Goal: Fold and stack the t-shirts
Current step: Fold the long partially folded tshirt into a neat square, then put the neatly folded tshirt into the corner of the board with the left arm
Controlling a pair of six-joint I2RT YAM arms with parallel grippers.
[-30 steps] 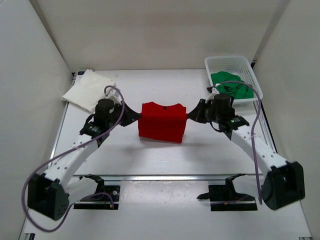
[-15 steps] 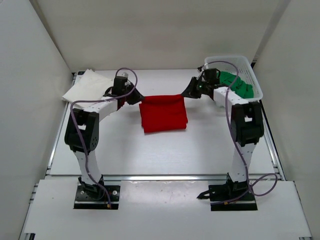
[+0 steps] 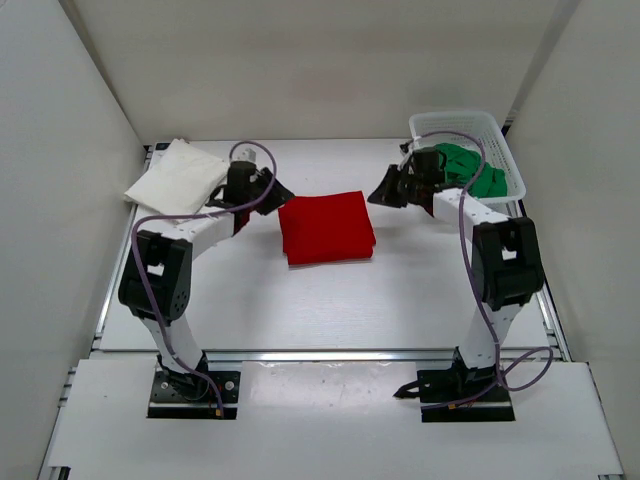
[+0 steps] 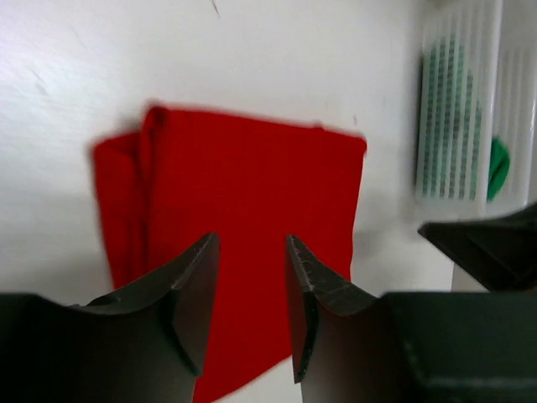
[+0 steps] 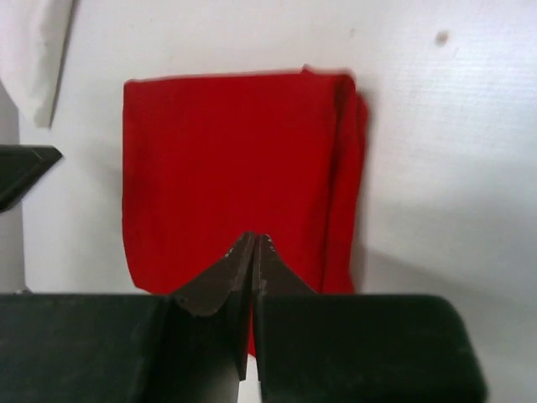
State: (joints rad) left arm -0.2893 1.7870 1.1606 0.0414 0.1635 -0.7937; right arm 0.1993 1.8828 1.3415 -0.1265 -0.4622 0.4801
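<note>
Having released the last fold, my left claw (image 4: 252, 243) stands parted and empty, my right claw (image 5: 254, 239) is pinched closed on nothing, and the bright red cloth t-shirt (image 3: 327, 228) now lies folded square mid-way across the white surface (image 3: 300, 300), ready for stacking.

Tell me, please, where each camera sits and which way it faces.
Top external: above, behind the bases, looking down at the white table; both arms show.
Left wrist: looks past its open left gripper at the folded bright red cloth t-shirt.
Right wrist: past its shut right gripper, the same shirt from the opposite side.
</note>
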